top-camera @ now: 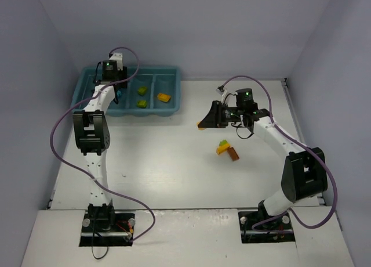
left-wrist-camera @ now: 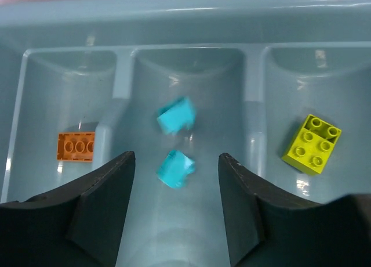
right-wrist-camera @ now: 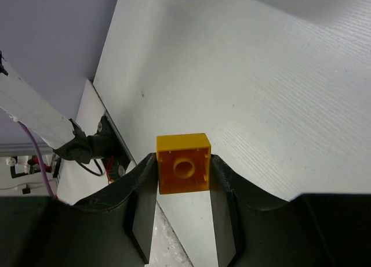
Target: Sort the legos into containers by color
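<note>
The teal tray [top-camera: 84, 81] stands at the back left. My left gripper [top-camera: 114, 81] hovers open over its second compartment [left-wrist-camera: 253, 104], where two teal bricks [left-wrist-camera: 176, 115] lie; the nearer one [left-wrist-camera: 174, 168] is blurred, between my open fingers [left-wrist-camera: 175, 159]. A brown-orange brick [left-wrist-camera: 75, 147] lies in the compartment to the left, a lime brick [left-wrist-camera: 311, 143] to the right. My right gripper [top-camera: 204, 123] is shut on a yellow-orange brick [right-wrist-camera: 183, 163] above the table middle. Lime [top-camera: 223, 143], yellow-orange [top-camera: 221, 151] and brown-orange [top-camera: 233, 154] bricks lie clustered on the table.
In the top view two lime bricks [top-camera: 142, 90] lie in the third compartment and a yellow-orange brick [top-camera: 163, 97] in the fourth. Grey walls close in the table on the left, back and right. Purple cables loop from both arms.
</note>
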